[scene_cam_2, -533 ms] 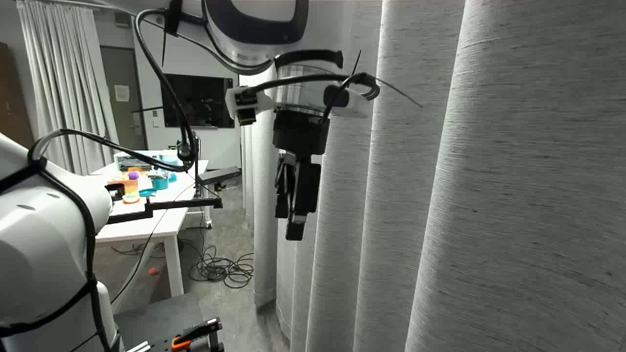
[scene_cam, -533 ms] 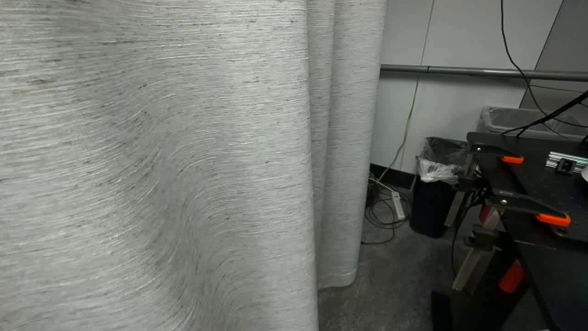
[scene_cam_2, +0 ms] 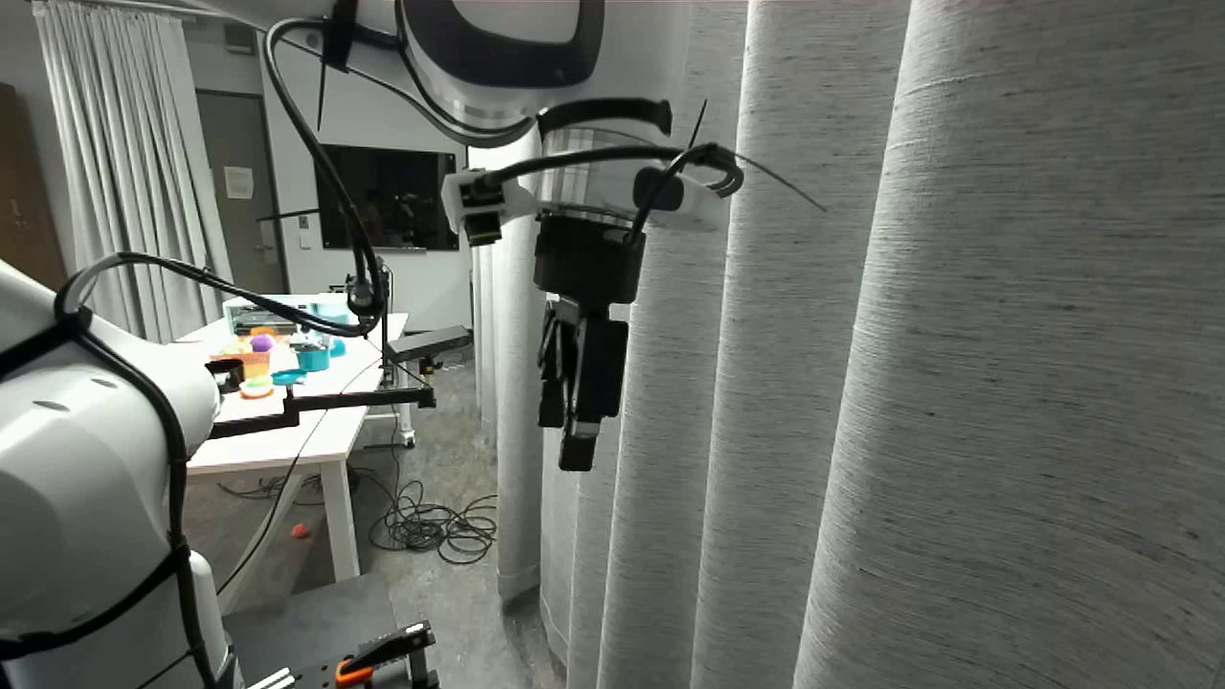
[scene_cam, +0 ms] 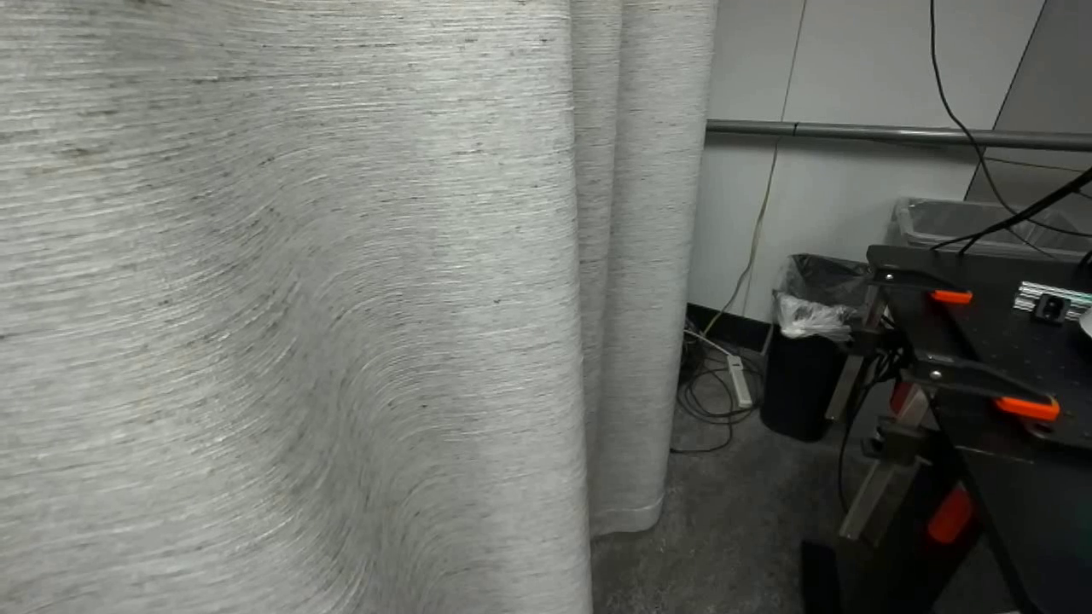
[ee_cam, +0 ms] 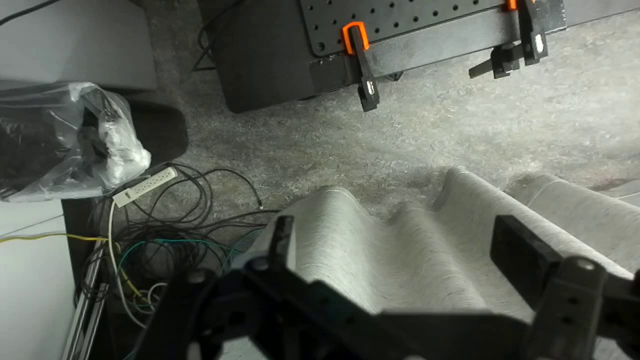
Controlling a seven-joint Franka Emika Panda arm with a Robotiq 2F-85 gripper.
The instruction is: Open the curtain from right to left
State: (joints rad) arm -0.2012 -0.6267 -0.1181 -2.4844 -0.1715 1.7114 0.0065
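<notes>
The curtain is a very large grey-white woven drape with long vertical folds. It fills much of both exterior views (scene_cam: pixel 341 281) (scene_cam_2: pixel 1014 364) and hangs to the floor. Its hem and several folds show in the wrist view (ee_cam: pixel 345 235). My gripper (scene_cam_2: pixel 572 442) points down beside the curtain in an exterior view. In the wrist view the gripper (ee_cam: pixel 397 242) has its two black fingers wide apart, with curtain folds behind and between them. Nothing is pinched between the fingers. Whether a finger touches the fabric I cannot tell. The gripper is hidden in an exterior view that the curtain fills.
A black table with orange-tipped clamps (scene_cam: pixel 1028 408) stands near the curtain. A lined trash bin (scene_cam: pixel 802 375), a power strip (scene_cam: pixel 739 381) and loose cables lie by the wall. A white table (scene_cam_2: pixel 330 435) with colored items and a cable coil (scene_cam_2: pixel 435 526) are farther off.
</notes>
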